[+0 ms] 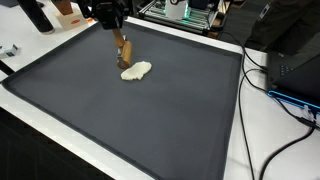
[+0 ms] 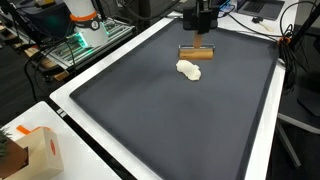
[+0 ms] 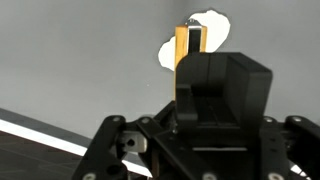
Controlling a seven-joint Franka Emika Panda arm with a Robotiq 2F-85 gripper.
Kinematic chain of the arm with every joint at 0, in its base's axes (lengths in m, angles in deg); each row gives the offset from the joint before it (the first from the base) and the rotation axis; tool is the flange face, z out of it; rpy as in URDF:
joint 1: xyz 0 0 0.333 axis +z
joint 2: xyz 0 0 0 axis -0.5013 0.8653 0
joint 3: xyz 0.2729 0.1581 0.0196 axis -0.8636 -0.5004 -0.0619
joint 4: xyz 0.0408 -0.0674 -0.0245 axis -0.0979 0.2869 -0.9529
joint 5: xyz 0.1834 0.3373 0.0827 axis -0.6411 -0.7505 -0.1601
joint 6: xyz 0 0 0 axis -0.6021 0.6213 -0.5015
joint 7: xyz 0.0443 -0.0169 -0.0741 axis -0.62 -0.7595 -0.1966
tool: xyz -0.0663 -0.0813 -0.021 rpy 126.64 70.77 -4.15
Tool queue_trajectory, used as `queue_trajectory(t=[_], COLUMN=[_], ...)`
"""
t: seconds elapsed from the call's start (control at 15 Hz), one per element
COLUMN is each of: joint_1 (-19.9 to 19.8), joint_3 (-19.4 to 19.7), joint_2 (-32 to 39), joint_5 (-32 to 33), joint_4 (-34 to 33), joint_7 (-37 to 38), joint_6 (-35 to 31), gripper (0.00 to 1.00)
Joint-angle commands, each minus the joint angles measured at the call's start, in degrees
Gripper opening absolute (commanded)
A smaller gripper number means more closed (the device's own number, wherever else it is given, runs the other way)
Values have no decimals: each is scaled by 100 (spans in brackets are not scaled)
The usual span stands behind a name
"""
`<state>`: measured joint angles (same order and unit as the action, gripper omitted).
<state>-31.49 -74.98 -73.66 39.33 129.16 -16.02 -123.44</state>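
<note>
Pinching a brown wooden roller [image 2: 196, 53] between the fingers [image 2: 200, 38], which are pressed in against it from both sides; gripping it by its handle, hanging down from above; showing level and crosswise in an exterior view, and slanted, with the lower end toward the front, in an exterior view [image 1: 122, 50]; holding it right by a white lump [image 2: 188, 69], at the lump's far side; cannot tell whether touching or just clear of it.

Lying flat on a dark grey mat [image 1: 150, 130], that lump [image 1: 136, 70], soft-edged and irregular, in the far part of the mat and well apart from its side edges; seen in the wrist view as white patches [image 3: 168, 52] on either side of the roller [image 3: 182, 45], with the black finger housing filling the lower half of the picture.

Covering nearly all of a white tabletop [image 1: 232, 140], the mat, with only a pale rim left bare around it; trailing over that rim at one side, black cables [image 1: 258, 75]; standing at a near corner, a cardboard box [image 2: 40, 150].
</note>
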Motion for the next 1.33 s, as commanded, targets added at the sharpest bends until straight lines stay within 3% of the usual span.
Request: queue_trajectory(t=[0.0, 0.33, 0.67, 1.27], joint_1=[134, 413, 765, 1148], joint_3=[93, 332, 611, 747], joint_2=[269, 516, 669, 962], joint_5=[418, 1363, 2223, 3005], joint_4=[-164, -256, -423, -763], joint_7=[1334, 3360, 5083, 6520], joint_6=[-400, -603, -209, 917], gripper=[19, 19, 19, 19])
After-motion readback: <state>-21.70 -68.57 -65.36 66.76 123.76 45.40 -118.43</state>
